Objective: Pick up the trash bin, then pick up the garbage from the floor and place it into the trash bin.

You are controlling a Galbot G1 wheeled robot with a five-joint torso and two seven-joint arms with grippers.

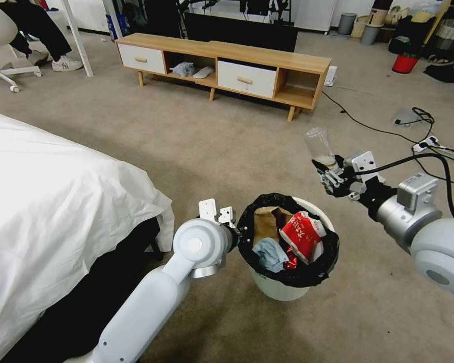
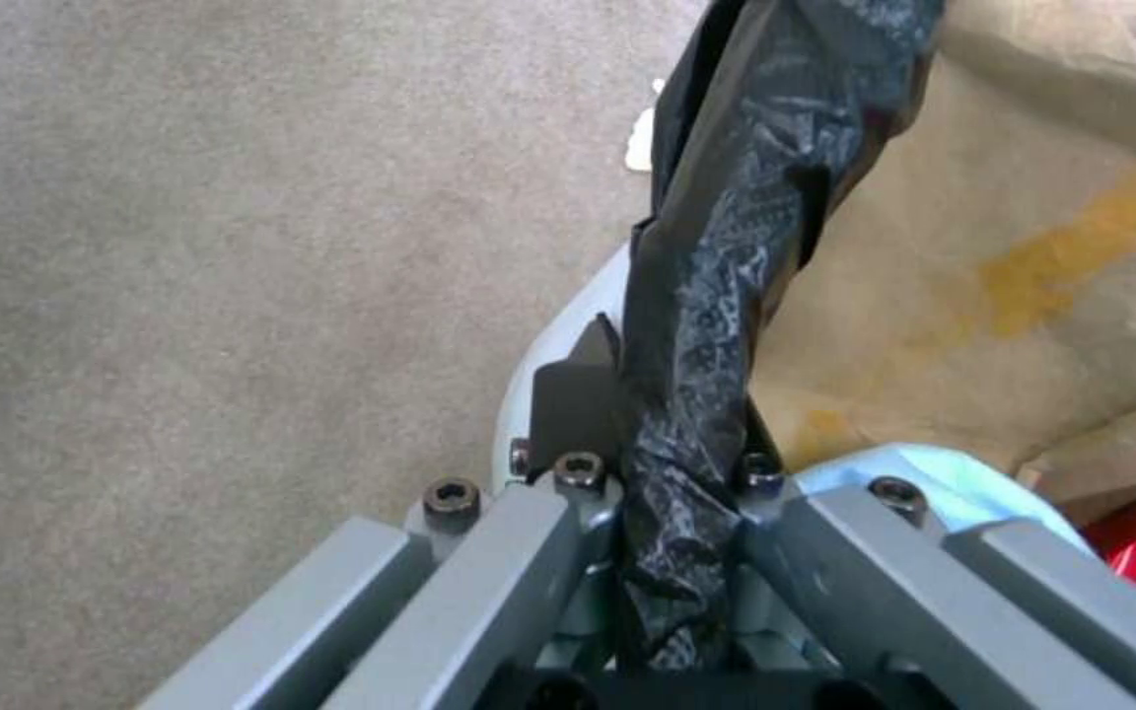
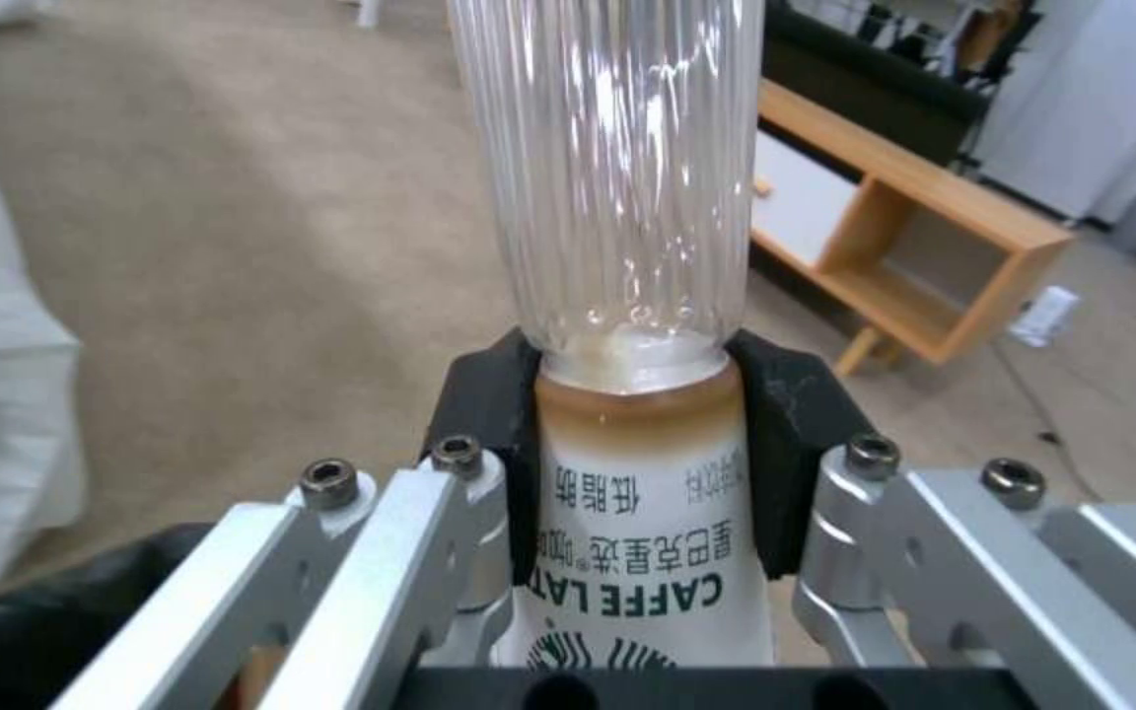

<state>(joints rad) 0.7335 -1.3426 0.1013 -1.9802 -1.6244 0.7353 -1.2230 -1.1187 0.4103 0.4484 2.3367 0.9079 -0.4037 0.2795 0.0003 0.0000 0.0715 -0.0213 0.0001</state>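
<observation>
Left tool [image 2: 674, 513] pinches the bin [image 1: 287, 290] bag's edge, thin and flexible; right tool [image 3: 627, 473] clamps the light, slick bottle [image 3: 614, 197] mid-body.

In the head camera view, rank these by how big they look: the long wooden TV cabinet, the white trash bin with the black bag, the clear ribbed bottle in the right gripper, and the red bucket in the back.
1. Long wooden TV cabinet
2. White plastic trash bin lined with a black bag
3. Clear ribbed plastic bottle, held by the right gripper
4. Red bucket, though it stands much farther off, so its rank against the bottle is unsure.
</observation>
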